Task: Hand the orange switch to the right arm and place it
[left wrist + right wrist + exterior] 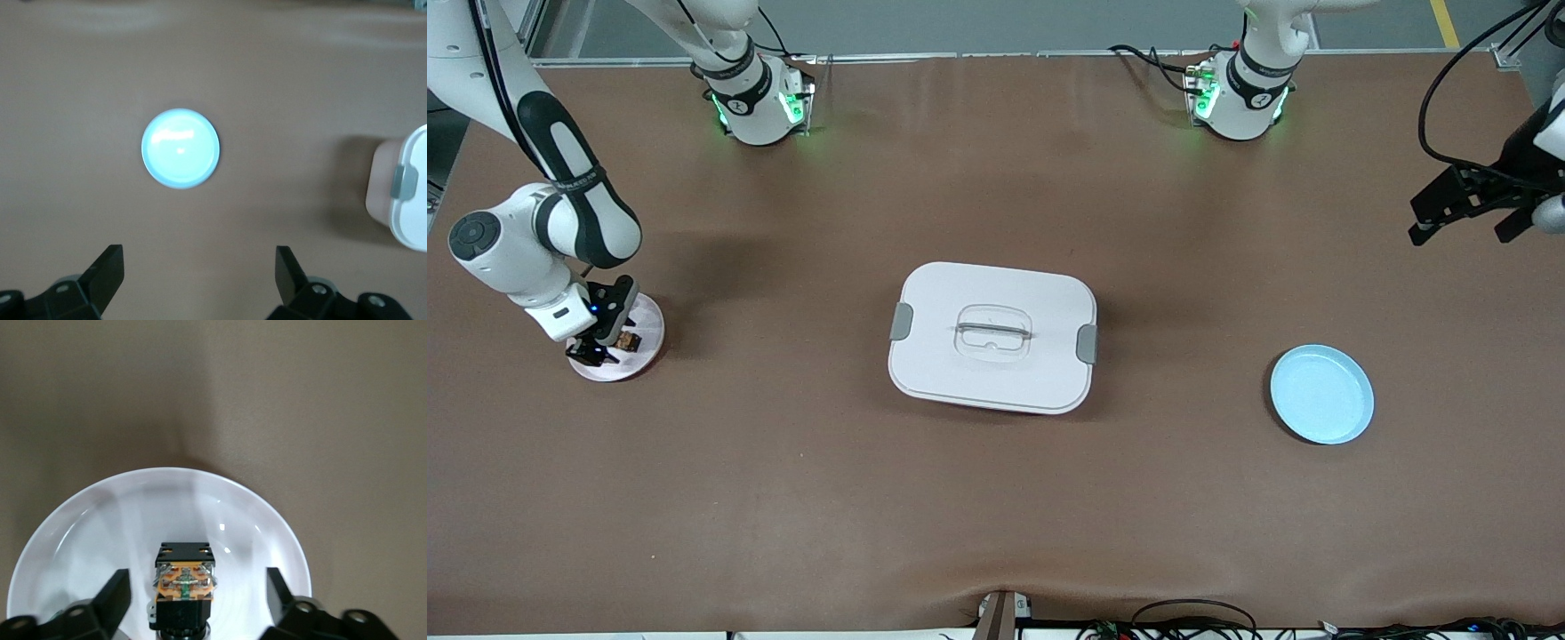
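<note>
The orange switch [628, 341], a small black block with an orange middle, lies on a white plate [649, 320] at the right arm's end of the table. My right gripper [596, 348] is low over that plate and open. In the right wrist view the switch [183, 583] sits between the fingers [117, 590] of the right gripper [197, 587], touching neither, on the plate [100, 503]. My left gripper [1463, 229] is open and empty, up in the air at the left arm's end. In the left wrist view the left gripper [199, 259] holds nothing.
A white lidded container [993, 336] with grey clips stands at the table's middle and shows in the left wrist view [410, 200]. A light blue plate [1321, 394] lies toward the left arm's end, nearer the front camera than the container, and shows in the left wrist view [180, 148].
</note>
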You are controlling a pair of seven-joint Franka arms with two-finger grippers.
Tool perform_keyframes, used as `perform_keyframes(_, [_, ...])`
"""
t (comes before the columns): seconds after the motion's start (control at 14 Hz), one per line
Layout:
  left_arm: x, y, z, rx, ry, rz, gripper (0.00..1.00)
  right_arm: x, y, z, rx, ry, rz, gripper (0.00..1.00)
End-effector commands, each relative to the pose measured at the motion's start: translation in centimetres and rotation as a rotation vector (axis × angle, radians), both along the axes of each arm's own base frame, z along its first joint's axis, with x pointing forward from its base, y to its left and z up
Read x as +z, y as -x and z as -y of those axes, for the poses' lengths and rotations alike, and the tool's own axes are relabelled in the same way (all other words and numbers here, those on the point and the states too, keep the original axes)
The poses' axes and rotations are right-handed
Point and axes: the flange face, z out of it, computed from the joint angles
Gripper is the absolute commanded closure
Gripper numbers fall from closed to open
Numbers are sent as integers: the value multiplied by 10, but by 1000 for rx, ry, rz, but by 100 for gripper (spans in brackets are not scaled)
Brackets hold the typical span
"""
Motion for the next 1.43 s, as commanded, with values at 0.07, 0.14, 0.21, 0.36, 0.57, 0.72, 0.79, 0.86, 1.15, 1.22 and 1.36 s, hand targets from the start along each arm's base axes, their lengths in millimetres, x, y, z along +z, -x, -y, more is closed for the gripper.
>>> perform_keyframes(0.07, [1, 2, -1, 8, 19, -27, 0, 21, -14, 1, -14, -14, -31, 0])
perform_keyframes(0.14, [0, 2, -2, 8, 19, -29, 0, 26, -18, 2, -37, -21, -46, 0])
perform_keyframes(0.21, [0, 2, -4, 9, 19, -29, 0, 32, -20, 3, -58, -27, -60, 0])
perform_keyframes(0.36, [-1, 2, -3, 9, 19, -30, 0, 44, -21, 3, -101, -34, -70, 0])
perform_keyframes(0.57, [-1, 2, -4, 11, 19, -30, 0, 67, -22, -10, -185, -46, -85, 0])
perform_keyframes(0.72, [0, 3, -3, 8, 21, -38, 0, 82, -24, -20, -229, -50, -89, 0])
perform_keyframes(0.79, [-1, 4, -3, 8, 21, -41, 0, 91, -25, -23, -257, -52, -89, 0])
perform_keyframes(0.86, [-1, 4, -3, 8, 21, -41, 0, 102, -28, -26, -282, -55, -100, 0])
perform_keyframes(1.15, [-1, 4, -5, 11, 21, -41, 0, 163, -45, -37, -415, -64, -161, 0])
perform_keyframes(1.22, [-1, 3, -6, 11, 21, -42, 0, 175, -50, -40, -451, -63, -161, 0])
perform_keyframes(1.36, [-1, 3, -6, 12, 21, -42, 0, 197, -60, -47, -518, -65, -171, 0])
